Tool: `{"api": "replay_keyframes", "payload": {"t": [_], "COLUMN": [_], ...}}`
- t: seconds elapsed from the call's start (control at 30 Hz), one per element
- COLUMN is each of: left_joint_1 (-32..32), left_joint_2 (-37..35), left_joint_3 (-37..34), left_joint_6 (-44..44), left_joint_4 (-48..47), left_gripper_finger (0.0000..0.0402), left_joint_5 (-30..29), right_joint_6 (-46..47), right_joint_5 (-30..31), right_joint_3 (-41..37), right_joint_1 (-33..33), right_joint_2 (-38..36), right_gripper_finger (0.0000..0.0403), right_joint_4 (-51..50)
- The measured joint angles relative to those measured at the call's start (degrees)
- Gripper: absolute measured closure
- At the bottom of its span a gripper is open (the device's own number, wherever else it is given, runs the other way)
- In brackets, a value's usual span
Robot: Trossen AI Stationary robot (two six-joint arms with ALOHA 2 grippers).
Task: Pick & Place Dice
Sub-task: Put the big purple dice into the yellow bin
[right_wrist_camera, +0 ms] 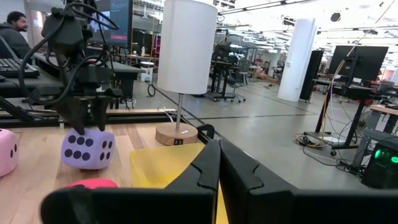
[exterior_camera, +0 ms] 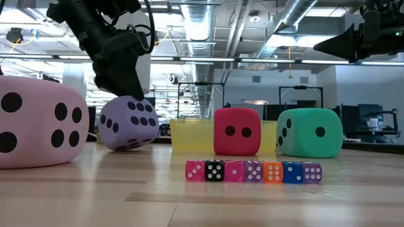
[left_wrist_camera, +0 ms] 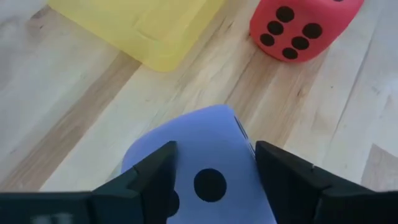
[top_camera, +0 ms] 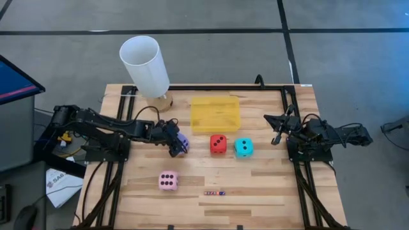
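We see the left gripper [left_wrist_camera: 214, 177] over the purple die [left_wrist_camera: 205, 168] on the bench [top_camera: 268, 185], jaws straddling it, seemingly touching, right gripper [top_camera: 276, 138] pressed together aside.

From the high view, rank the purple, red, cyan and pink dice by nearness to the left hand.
1. Purple die: between the left hand's fingers.
2. Red die: just beyond, mid-table.
3. Pink die: toward the table's front edge; close to red's distance.
4. Cyan die: farthest, past red.
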Motion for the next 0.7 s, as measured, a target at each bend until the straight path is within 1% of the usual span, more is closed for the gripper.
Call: {"api": "replay_keyframes", "payload": {"t": [0.13,0.27,0.4,0.6,0.7], "left_joint_1": [0.00,0.00,0.00,-0.24,-0.77], "left_joint_2": [0.03,0.06,0.06,0.06,0.06], "left_joint_3": [-0.22,-0.30,-0.30,-0.30,-0.43], "left_joint_6": [-0.01,-0.03,-0.03,0.11,1.77], "left_joint_4": [1.00,1.92,1.41,1.33,1.11], "left_gripper_finger": [0.0209,0.0195,0.0173,0.0126,0.0105], "left_joint_5": [-0.14,-0.01,-0.11,-0.11,0.27], "right_joint_6": [0.00,0.00,0.00,0.00,0.00], "right_joint_5": [0.00,0.00,0.00,0.00,0.00], "right_joint_3": [0.00,0.00,0.00,0.00,0.00], "right_joint_1": [0.01,0.01,0.01,0.01,0.00], "right_joint_2": [0.00,-0.02,-0.02,-0.01,-0.02], "right_gripper_finger": [0.0400,0.0400,0.0400,0.0400,0.0400], "right_joint_4": [-0.01,0.00,-0.01,0.00,0.00]}}
